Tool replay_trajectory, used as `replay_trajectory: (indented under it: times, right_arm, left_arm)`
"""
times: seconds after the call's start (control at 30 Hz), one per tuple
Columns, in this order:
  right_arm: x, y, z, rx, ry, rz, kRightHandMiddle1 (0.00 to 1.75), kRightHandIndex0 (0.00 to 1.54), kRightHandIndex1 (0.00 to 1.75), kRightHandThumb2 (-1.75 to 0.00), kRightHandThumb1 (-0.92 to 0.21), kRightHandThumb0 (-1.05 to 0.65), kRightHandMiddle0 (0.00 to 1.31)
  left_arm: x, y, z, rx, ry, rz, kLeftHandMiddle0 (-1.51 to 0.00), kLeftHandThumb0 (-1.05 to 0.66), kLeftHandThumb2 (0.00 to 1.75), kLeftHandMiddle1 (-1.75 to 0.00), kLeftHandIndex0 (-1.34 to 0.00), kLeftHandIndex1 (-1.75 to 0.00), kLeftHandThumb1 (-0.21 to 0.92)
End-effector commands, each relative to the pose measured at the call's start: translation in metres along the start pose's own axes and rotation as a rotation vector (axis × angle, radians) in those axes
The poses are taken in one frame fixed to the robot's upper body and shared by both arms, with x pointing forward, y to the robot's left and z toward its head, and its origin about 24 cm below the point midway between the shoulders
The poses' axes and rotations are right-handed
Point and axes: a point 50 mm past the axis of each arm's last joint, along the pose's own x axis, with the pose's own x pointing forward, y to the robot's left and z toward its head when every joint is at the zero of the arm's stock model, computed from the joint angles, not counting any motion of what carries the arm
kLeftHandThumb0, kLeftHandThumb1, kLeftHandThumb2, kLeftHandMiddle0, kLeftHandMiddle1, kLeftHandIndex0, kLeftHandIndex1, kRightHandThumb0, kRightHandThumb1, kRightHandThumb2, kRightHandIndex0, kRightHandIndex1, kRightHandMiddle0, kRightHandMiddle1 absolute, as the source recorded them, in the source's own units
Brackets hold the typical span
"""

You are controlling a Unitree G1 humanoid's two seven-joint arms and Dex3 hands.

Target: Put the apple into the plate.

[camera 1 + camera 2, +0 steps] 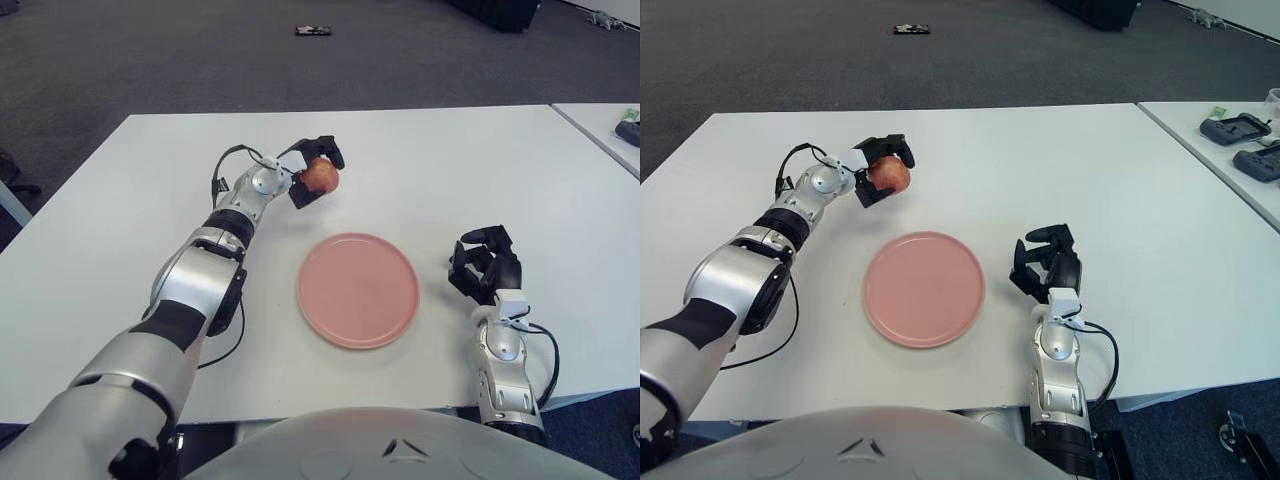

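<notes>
A red apple (322,176) is held in my left hand (314,172), whose black fingers are curled around it. The hand and apple are beyond the far left edge of the pink plate (358,289), which lies flat on the white table (130,220) in front of me. The apple seems lifted slightly off the table. My right hand (486,265) shows to the right of the plate, fingers relaxed and holding nothing.
A second white table (1200,105) stands at the far right with dark devices (1238,128) on it. A small dark object (313,31) lies on the grey carpet beyond the table. The table's front edge is close to my body.
</notes>
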Motion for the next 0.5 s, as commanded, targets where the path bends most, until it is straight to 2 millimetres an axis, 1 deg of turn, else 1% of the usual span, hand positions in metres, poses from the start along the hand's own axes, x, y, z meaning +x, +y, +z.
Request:
replay_trajectory:
  times: [0.0,0.17,0.23,0.47]
  right_arm:
    - [0.003,0.001,0.003,-0.01,-0.017,0.009,1.75,0.55,1.63,-0.94,-0.62,-0.39,0.38]
    - [0.003,0.003,0.004,-0.01,-0.024,0.005,1.75,0.55,1.62,-0.93,-0.63,-0.39,0.37]
    - [0.003,0.004,0.005,-0.009,-0.023,0.006,1.75,0.55,1.62,-0.93,-0.63,-0.39,0.37]
    - [0.003,0.003,0.004,-0.004,-0.021,0.01,1.75,0.54,1.61,-0.92,-0.64,-0.39,0.36]
  left_arm:
    - [-0.001,0.008,0.014,-0.002,-0.104,0.021,-0.97,0.0,1.75,-1.6,-0.7,-1.75,-0.11]
    - [-0.004,0.007,0.021,0.018,-0.164,0.011,-0.98,0.0,1.75,-1.6,-0.7,-1.75,-0.11]
    - [-0.006,0.003,0.025,0.044,-0.204,-0.009,-0.98,0.0,1.75,-1.6,-0.7,-1.75,-0.11]
    - [-0.024,-0.024,0.042,0.097,-0.355,-0.129,-0.98,0.0,1.75,-1.6,-0.7,-1.75,-0.11]
